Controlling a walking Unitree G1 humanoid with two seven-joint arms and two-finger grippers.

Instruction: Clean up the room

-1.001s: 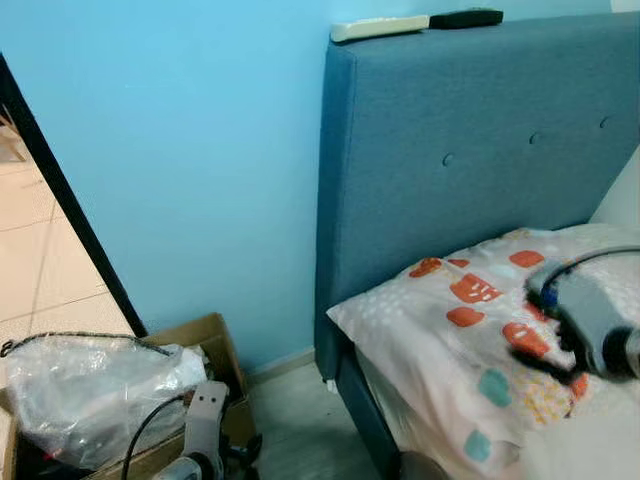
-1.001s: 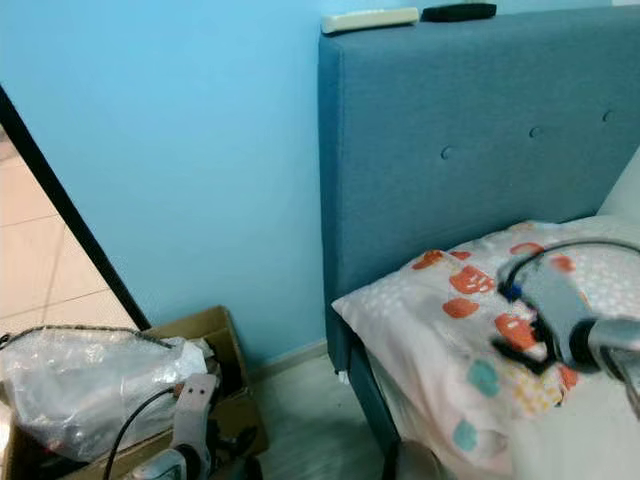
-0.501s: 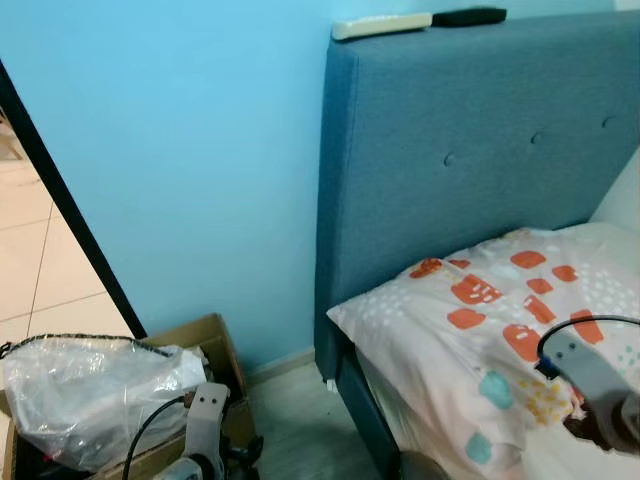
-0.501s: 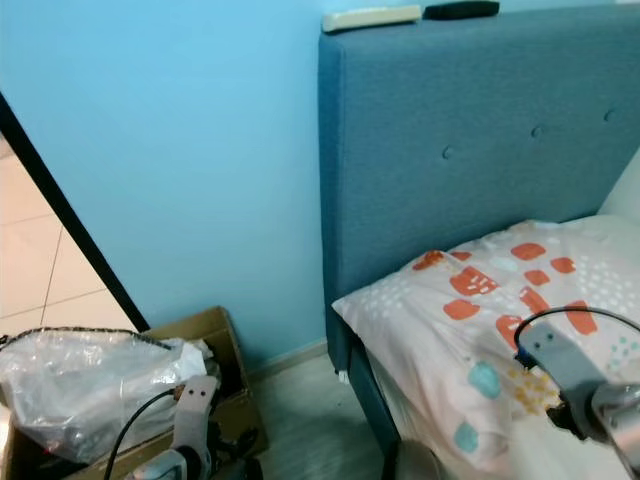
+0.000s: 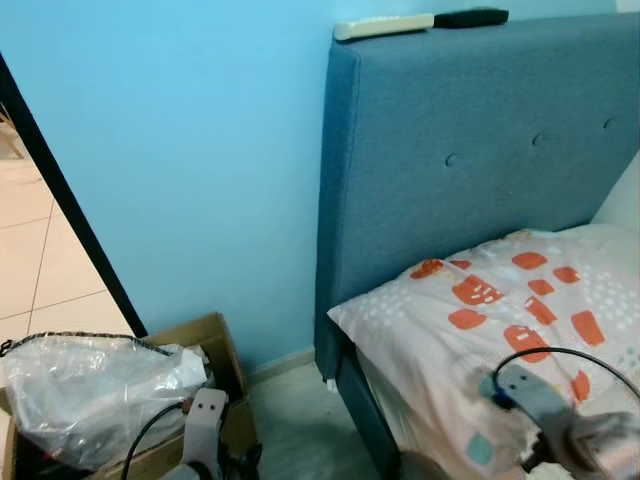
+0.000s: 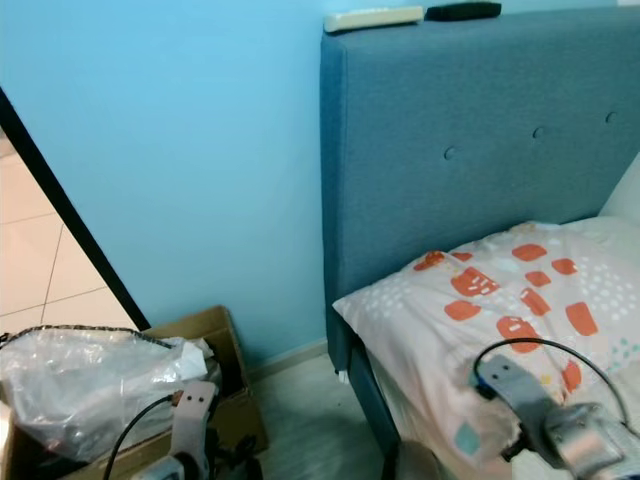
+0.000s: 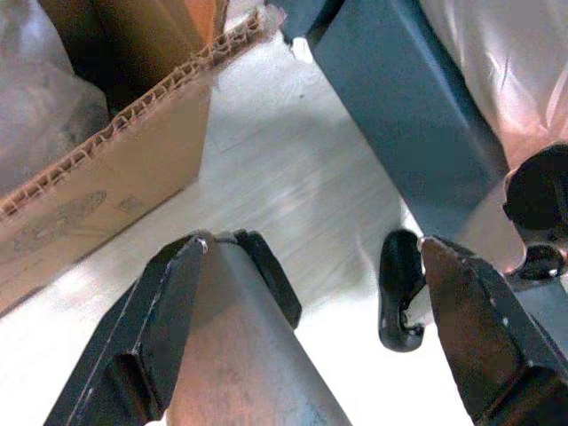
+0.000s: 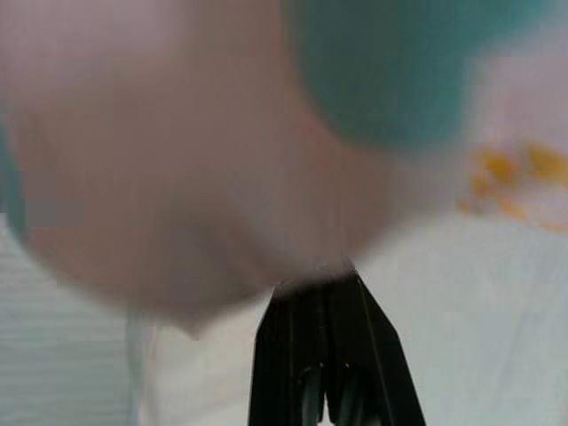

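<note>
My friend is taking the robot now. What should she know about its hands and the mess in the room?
Left hand: open, holding nothing, hanging low over the floor between the box and the bed frame.
Right hand: shut, pressed close to the pillow at the head of the bed.
The box by the wall holds a plastic bag. Two remotes lie on top of the headboard.
Nothing looks tidied yet. Left to do: remotes, box, bed.
</note>
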